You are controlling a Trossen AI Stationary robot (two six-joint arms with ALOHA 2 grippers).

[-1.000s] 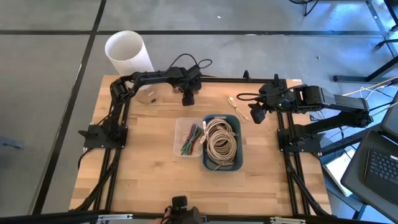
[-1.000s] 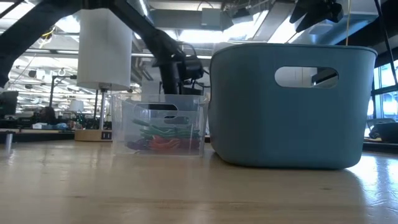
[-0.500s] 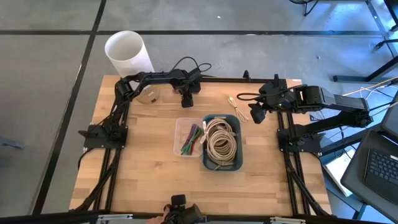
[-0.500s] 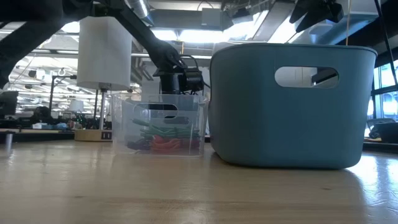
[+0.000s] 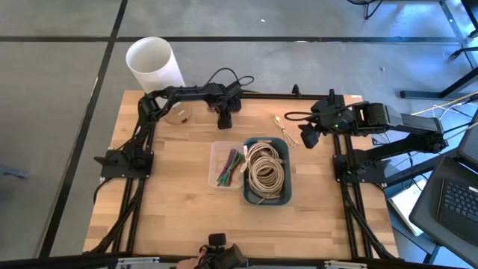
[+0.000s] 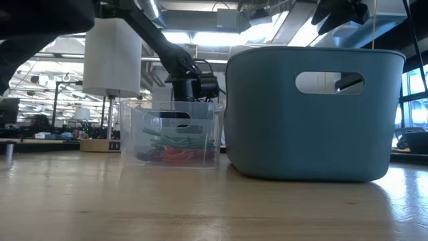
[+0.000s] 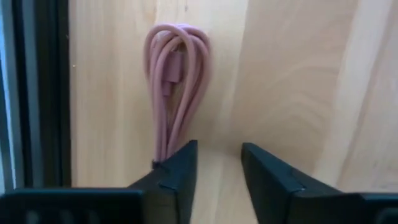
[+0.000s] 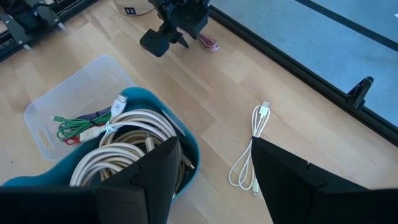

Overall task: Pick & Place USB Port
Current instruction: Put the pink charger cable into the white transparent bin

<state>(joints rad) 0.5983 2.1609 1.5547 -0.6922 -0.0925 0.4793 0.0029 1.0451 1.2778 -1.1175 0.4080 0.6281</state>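
Observation:
A pink cable point(image 7: 177, 81), coiled into a long loop, lies flat on the wooden table near its far edge; the right wrist view also shows the pink cable point(image 8: 208, 43). My left gripper point(image 7: 217, 165) is open with a narrow gap and points down close over the table. One finger point(image 7: 177, 171) stands at the coil's near end, and the coil is beside the gap, not in it. I cannot tell whether that finger touches it. My right gripper point(image 8: 214, 177) is open and hovers at the right of the blue bin, above a white cable point(image 8: 252, 149).
A blue bin point(image 5: 246, 183) of coiled beige cables sits mid-table. A clear box point(image 5: 216, 161) of coloured cables sits against the bin's left side. The white cable point(image 5: 286, 128) lies between the bin and the far edge. A white lamp point(image 5: 153, 63) stands on the table near the far-left corner.
My left gripper has gone down toward the table near the far edge, over the pink cable, then held still. The right arm has kept still.

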